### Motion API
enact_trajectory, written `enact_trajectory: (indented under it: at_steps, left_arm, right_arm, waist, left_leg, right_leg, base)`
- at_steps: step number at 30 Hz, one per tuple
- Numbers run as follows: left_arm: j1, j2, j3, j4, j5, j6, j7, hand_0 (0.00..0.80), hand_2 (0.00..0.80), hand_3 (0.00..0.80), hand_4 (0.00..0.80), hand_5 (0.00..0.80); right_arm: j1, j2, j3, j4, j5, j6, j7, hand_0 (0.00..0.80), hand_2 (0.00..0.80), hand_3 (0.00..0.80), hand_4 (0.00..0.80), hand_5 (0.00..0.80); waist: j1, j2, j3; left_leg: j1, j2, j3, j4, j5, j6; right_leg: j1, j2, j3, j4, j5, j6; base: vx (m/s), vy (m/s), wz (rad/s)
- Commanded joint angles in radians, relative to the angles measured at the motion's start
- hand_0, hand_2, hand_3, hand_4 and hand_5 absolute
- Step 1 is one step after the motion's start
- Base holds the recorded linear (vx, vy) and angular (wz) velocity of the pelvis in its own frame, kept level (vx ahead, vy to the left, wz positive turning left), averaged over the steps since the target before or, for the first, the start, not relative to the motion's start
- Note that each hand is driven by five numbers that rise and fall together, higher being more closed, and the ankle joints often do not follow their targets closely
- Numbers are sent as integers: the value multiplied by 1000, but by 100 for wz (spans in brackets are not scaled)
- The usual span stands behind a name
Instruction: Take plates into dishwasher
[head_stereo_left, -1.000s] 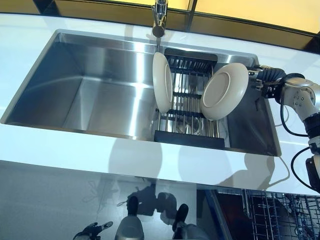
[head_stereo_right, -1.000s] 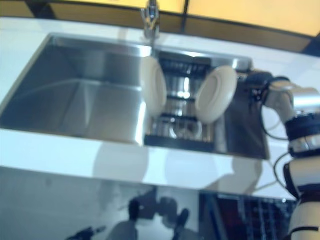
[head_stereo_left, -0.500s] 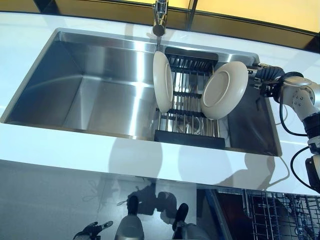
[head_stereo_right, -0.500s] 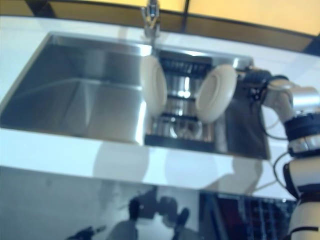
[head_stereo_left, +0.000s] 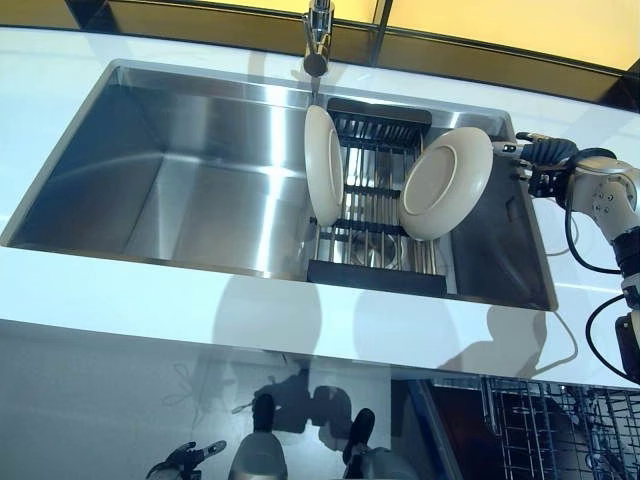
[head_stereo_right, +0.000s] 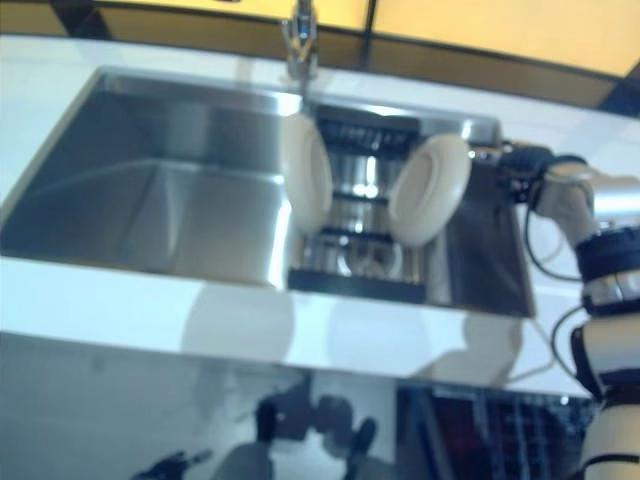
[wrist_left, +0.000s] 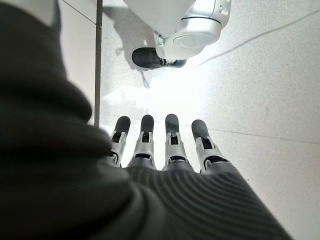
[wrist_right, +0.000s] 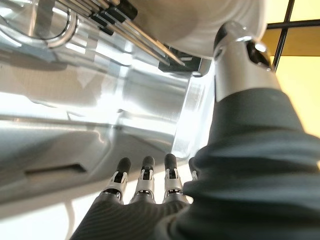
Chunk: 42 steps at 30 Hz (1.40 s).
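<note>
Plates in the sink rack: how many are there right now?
2. One plate stands on edge at the rack's left side; the other plate leans at its right side, by the right robot hand. More may be hidden.

Stainless steel sink (head_stereo_left: 180, 190), one wide rectangular basin set into a white countertop (head_stereo_left: 120, 300). Chrome faucet (head_stereo_left: 318, 35) stands at the back rim, its spout above the basin near the middle. A dark-framed drying rack (head_stereo_left: 375, 215) with metal bars sits in the right part of the basin, reaching from the back wall to the front wall. Behind the counter runs a dark-framed window (head_stereo_left: 480, 40) with a yellow glow. Below the counter's front edge lies a glossy grey floor (head_stereo_left: 100, 400).
</note>
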Motion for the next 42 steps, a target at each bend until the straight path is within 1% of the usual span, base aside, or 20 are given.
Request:
enact_trajectory:
  at_steps: [1, 9, 12, 16, 25, 34, 42]
  left_arm:
    - [3, 34, -63, 23, -7, -1, 13, 0, 0, 0, 0, 0]
    - [11, 34, -68, 21, 5, -6, 10, 0, 0, 0, 0, 0]
    - [14, 36, -69, 21, 8, -3, 11, 0, 0, 0, 0, 0]
    - [18, 35, -66, 25, 8, -3, 12, 0, 0, 0, 0, 0]
    - [17, 33, -57, 30, 14, -1, 12, 0, 0, 0, 0, 0]
    - [22, 32, -47, 36, 18, -2, 16, 0, 0, 0, 0, 0]
    - [22, 34, -36, 33, 10, -9, 21, 0, 0, 0, 0, 0]
  right_arm:
    - [-130, -78, 69, 36, -45, -19, 0, 0, 0, 0, 0, 0]
    - [-147, -107, 75, 66, -21, -19, -18, 0, 0, 0, 0, 0]
    - [-149, -117, 73, 55, -22, -13, 3, 0, 0, 0, 0, 0]
    - [-148, -125, 77, 45, -9, -26, 28, 0, 0, 0, 0, 0]
    - [-134, -101, 73, -18, 19, -30, 34, 0, 0, 0, 0, 0]
    - [-96, -73, 55, -65, -8, -29, 48, 0, 0, 0, 0, 0]
    - [-96, -63, 61, -69, 3, -28, 44, 0, 0, 0, 0, 0]
  waist:
    - [4, -21, -45]
    - [1, -21, -55]
    - [-2, -25, -60]
    - [-4, -26, -66]
    - [-4, -31, -75]
    - [-1, -40, -82]
    - [7, -42, -72]
  left_leg:
    - [-7, 14, 32, -5, -21, -9]
    - [-4, 15, 35, -5, -22, -11]
    - [1, 15, 38, -5, -24, -11]
    - [5, 15, 40, -5, -25, -11]
    - [9, 11, 39, -5, -27, -10]
    - [14, 10, 40, -5, -29, -8]
    - [6, 9, 34, -5, -28, -6]
  right_leg:
    - [13, -19, 36, -2, -12, 68]
    - [16, -19, 37, -2, -15, 69]
    - [18, -18, 37, -2, -15, 69]
    - [22, -19, 37, -2, -17, 68]
    - [27, -20, 35, -2, -17, 70]
    - [32, -20, 32, -2, -17, 72]
    - [28, -20, 27, -2, -15, 72]
  base:
    - [0, 0, 0]
    - [0, 0, 0]
    - [0, 0, 0]
    - [0, 0, 0]
    - [0, 0, 0]
    - [0, 0, 0]
    - [0, 0, 0]
